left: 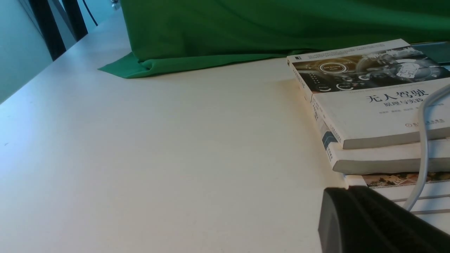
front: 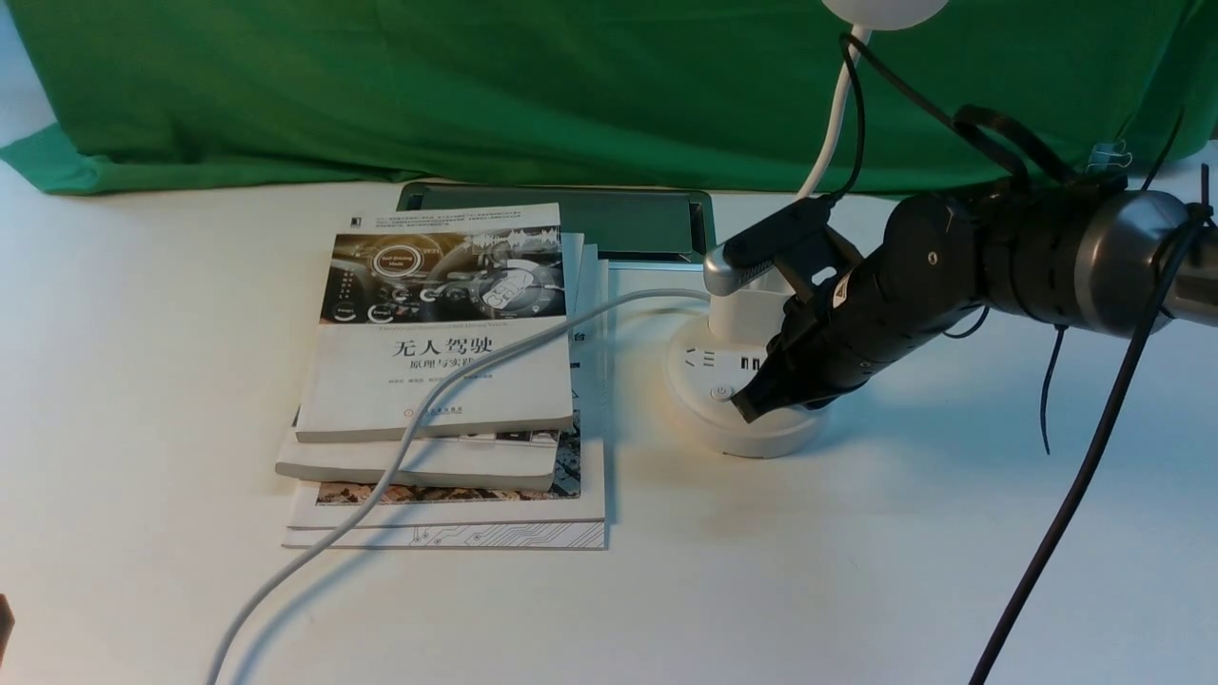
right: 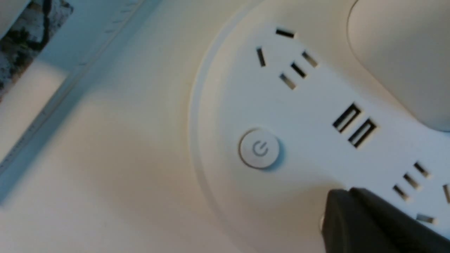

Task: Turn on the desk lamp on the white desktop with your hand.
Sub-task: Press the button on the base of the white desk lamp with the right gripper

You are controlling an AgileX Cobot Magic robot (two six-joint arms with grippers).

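The white desk lamp stands on the white desktop (front: 856, 571), with its round base (front: 723, 433), cup holder (front: 737, 314), gooseneck (front: 834, 124) and head (front: 885, 9), which the top edge cuts off. My right gripper (front: 747, 409) is shut, and its pointed tips are down on the front of the base. In the right wrist view the right gripper (right: 339, 196) sits just beside the round power button (right: 259, 149), not on it. A sliver of a second button shows at the tip's edge. My left gripper (left: 337, 191) is shut and empty, low over the desktop by the books.
A stack of books (front: 447, 381) lies left of the lamp, with the lamp's white cable (front: 400, 447) draped over it. A dark green flat panel sits behind the books. Green cloth (front: 476, 86) covers the back. Black cables (front: 1075, 476) hang from the right arm.
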